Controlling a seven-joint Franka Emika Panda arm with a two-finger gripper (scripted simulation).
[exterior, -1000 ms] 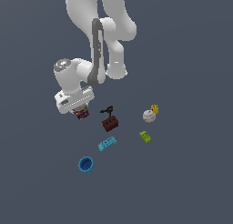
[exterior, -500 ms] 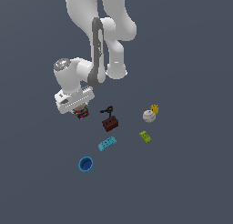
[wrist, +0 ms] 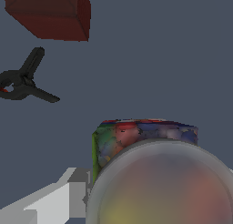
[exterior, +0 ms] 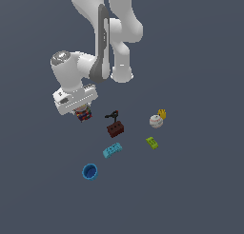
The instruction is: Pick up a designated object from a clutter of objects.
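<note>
Eight items: small things scattered on a plain grey bench point(exterior: 200, 190), w/ one white arm above.
Arm: white Panda arm point(exterior: 102, 43), bent over toward the exterior view's left; no maker's mark legible.
Hand: hand point(exterior: 82, 110) sits right over the can; wrist view shows one pale finger point(wrist: 54, 202) beside the can's wall, other side unseen, so can't tell if it's clenched on it or loose.
Can: multicoloured can point(exterior: 84, 114) directly under the hand, at the exterior view's left of the cluster. Wrist view: silver rim, label in red/blue/green/yellow patches; print too blurred to read.
Brick: dark red brick point(exterior: 116, 129), round holes on top, near centre.
Cup: blue cup point(exterior: 89, 171), mouth up, well apart from the others, nearest the camera.
Ball: white baseball point(exterior: 155, 121), touching the yellow piece point(exterior: 162, 113).
Cyan blk: cyan block point(exterior: 112, 150), lying flat betw. brick and cup.
Clamp: black clamp point(exterior: 112, 115), just behind the brick.
Green blk: green block point(exterior: 152, 142), below the ball.
</note>
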